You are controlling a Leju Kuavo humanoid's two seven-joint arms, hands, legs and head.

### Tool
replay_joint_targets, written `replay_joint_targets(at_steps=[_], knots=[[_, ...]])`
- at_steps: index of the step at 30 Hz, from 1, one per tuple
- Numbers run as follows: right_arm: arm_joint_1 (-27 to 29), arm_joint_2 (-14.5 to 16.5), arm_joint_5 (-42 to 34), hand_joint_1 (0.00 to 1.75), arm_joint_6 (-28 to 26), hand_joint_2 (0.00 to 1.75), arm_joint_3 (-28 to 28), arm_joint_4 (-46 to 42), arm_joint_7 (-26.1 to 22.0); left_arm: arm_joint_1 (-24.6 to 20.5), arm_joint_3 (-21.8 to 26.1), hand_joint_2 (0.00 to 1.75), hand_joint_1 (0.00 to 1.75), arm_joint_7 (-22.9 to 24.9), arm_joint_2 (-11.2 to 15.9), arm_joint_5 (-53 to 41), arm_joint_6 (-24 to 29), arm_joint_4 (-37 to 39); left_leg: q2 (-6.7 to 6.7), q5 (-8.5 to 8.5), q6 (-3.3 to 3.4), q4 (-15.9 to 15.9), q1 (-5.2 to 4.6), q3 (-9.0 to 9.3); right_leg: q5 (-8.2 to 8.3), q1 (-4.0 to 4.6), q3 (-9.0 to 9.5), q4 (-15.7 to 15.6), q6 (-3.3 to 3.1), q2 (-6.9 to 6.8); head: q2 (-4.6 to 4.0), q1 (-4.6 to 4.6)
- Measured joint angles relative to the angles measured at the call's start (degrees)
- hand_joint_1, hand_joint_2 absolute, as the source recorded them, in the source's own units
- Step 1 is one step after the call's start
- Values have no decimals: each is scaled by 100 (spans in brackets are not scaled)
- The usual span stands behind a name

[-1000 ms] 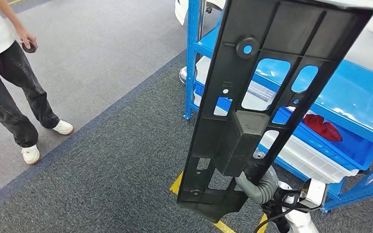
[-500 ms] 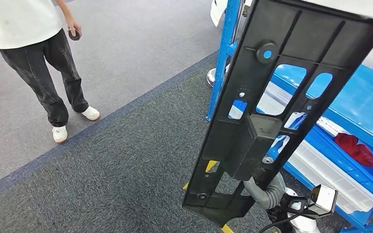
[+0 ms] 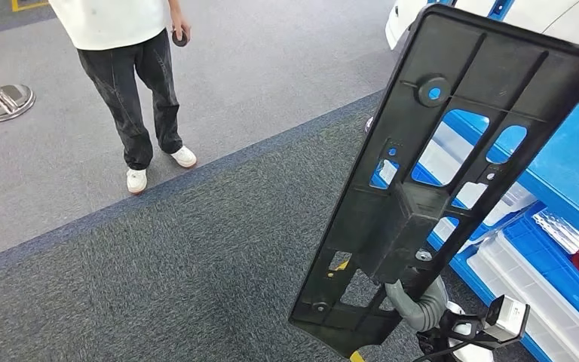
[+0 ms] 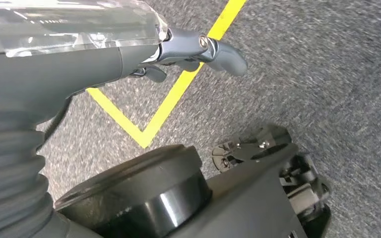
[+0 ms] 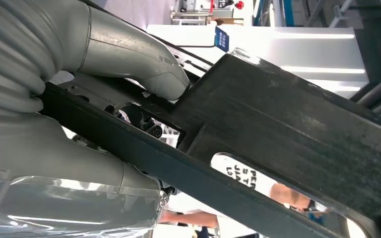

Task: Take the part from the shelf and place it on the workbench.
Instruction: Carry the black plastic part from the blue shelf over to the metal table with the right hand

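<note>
The part [image 3: 452,158] is a long black plastic panel with several cut-out windows and a boxy block at its middle. It stands nearly upright in front of me on the right of the head view. My right hand [image 3: 416,300] grips its lower end from behind. In the right wrist view the grey thumb [image 5: 146,67] presses on the panel [image 5: 287,129] and the fingers wrap under its edge. My left hand [image 4: 193,49] hangs above the carpet, holding nothing, fingers loosely apart.
A person [image 3: 132,68] in a white shirt and dark trousers stands at the far left, with a small dark round object [image 3: 180,38] in one hand. A blue shelf [image 3: 573,158] with white bins [image 3: 528,290] stands behind the panel. A stanchion base [image 3: 4,99] sits far left. Yellow floor tape [image 4: 178,84] crosses the carpet.
The whole view has swung left: the person and the blue shelf sit further right in the picture. The panel stays in my right hand's grip.
</note>
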Motion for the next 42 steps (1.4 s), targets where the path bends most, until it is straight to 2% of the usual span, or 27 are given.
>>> replay_joint_targets(at_steps=[2,4,6,7,8,9,11,13,15,17,18,20,22,23,24,25,27,28,30,31,33,35,37,38,39,40,42], knots=[[36,14,-7,175,-10,175,-28,-17,0,-1,-1,175,0,3,1,-15,-1,0,-93,40,77,-47,23,4,-134,-25,-58,155,55,199,0,1],[109,34,-19,175,-13,175,-80,-40,0,-26,-2,175,0,9,0,-24,-10,0,-193,72,128,-74,33,0,-475,-46,-316,730,83,511,0,2],[198,49,-21,175,-5,175,-127,-46,0,-46,-3,175,0,28,0,-32,-31,0,-320,84,145,-67,23,-20,-771,-47,-688,1478,88,614,0,2],[232,54,-13,175,1,175,-143,-46,0,-45,-3,175,0,42,0,-37,-39,0,-390,86,147,-59,18,-27,-781,-47,-787,1661,87,624,0,2],[253,56,-1,175,7,175,-156,-46,0,-42,-3,175,0,57,0,-42,-43,0,-461,87,146,-46,15,-29,-663,-49,-764,1589,81,633,0,2],[262,57,10,175,10,175,-166,-48,0,-41,-3,175,0,68,-1,-49,-44,0,-534,86,140,-29,16,-29,-455,-53,-627,1292,72,663,0,2],[258,61,25,175,10,175,-184,-55,0,-49,-5,175,0,76,-4,-62,-46,1,-669,78,107,19,15,-49,-97,-74,-254,484,50,911,0,2],[254,66,31,175,7,175,-199,-61,0,-59,-7,175,0,80,-5,-71,-47,1,-790,89,40,45,20,-102,-3,-80,-91,97,32,1102,0,2],[248,69,25,175,1,175,-206,-62,0,-54,-7,175,0,87,-2,-75,-45,2,-904,121,-38,38,33,-151,8,-72,-93,67,-10,1020,0,1],[239,69,4,175,-4,175,-207,-65,0,-43,-7,175,0,88,1,-78,-42,2,-760,44,-99,149,27,-217,34,-81,-71,21,-82,879,0,1],[243,69,-10,175,-2,175,-209,-70,0,-46,-7,175,0,84,2,-79,-40,2,-606,-87,-125,350,21,-313,42,-85,-58,-3,-118,795,0,1],[265,69,-31,175,7,175,-218,-79,0,-69,-7,175,0,70,3,-78,-39,2,-326,-483,-172,1076,32,-644,33,-57,-49,-11,-161,623,0,1],[277,69,-40,175,25,175,-229,-80,0,-103,-8,175,0,62,8,-79,-40,2,-260,-693,-208,1675,59,-908,20,-42,-45,-10,-170,446,0,1],[274,69,-44,175,38,175,-233,-80,0,-115,-9,175,0,62,10,-80,-41,2,-241,-633,-219,1670,71,-885,12,-41,-37,-9,-166,367,0,0],[270,69,-47,175,51,175,-239,-79,0,-121,-10,175,0,63,11,-82,-42,2,-204,-473,-223,1421,82,-736,1,-41,-21,-8,-157,296,0,0],[266,69,-50,175,64,175,-244,-79,0,-124,-10,175,0,64,12,-84,-43,2,-114,-271,-215,1002,87,-501,-15,-40,2,-7,-141,234,0,0],[263,69,-56,175,83,175,-255,-79,-1,-136,-13,175,0,64,10,-88,-46,2,105,-42,-155,267,52,-109,-50,-16,39,2,-91,124,0,1],[261,69,-60,175,89,175,-263,-79,-1,-143,-14,175,0,63,7,-91,-48,2,166,-16,-112,96,32,-30,-63,-1,49,7,-63,74,0,1],[254,69,-65,175,92,175,-277,-79,-1,-145,-15,175,0,62,2,-96,-48,2,85,-20,-20,44,5,-41,-71,7,64,1,-5,-36,0,1],[247,69,-67,175,93,175,-281,-80,-1,-138,-15,175,0,63,3,-96,-48,2,25,-6,16,23,9,-41,-90,-6,71,7,31,-40,0,1],[237,81,-71,175,93,175,-289,-81,-2,-140,-15,175,0,63,6,-94,-48,2,-96,35,85,-33,24,-27,-256,-36,-13,220,88,190,0,1],[238,99,-74,175,93,175,-313,-80,-2,-169,-15,175,0,62,5,-92,-49,2,-218,60,126,-57,29,-26,-609,-48,-343,891,103,511,0,2],[251,108,-73,175,95,175,-335,-77,-1,-175,-15,175,0,62,4,-92,-50,2,-351,66,139,-53,20,-33,-833,-48,-711,1573,100,607,0,2],[256,111,-73,175,96,175,-339,-75,-1,-165,-15,175,0,62,4,-92,-51,2,-424,65,139,-47,17,-30,-786,-50,-783,1665,97,618,0,2],[258,113,-72,175,97,175,-341,-75,0,-155,-15,175,0,62,4,-91,-50,2,-499,63,135,-38,19,-25,-631,-55,-745,1529,92,630,0,2],[258,114,-72,175,98,175,-343,-75,0,-148,-15,175,0,62,4,-91,-50,2,-579,56,124,-21,23,-20,-398,-67,-610,1195,88,676,0,2],[254,116,-74,175,104,175,-351,-71,-1,-145,-15,175,0,65,-1,-92,-50,3,-723,35,84,34,28,-40,-58,-106,-289,441,79,948,0,2]])
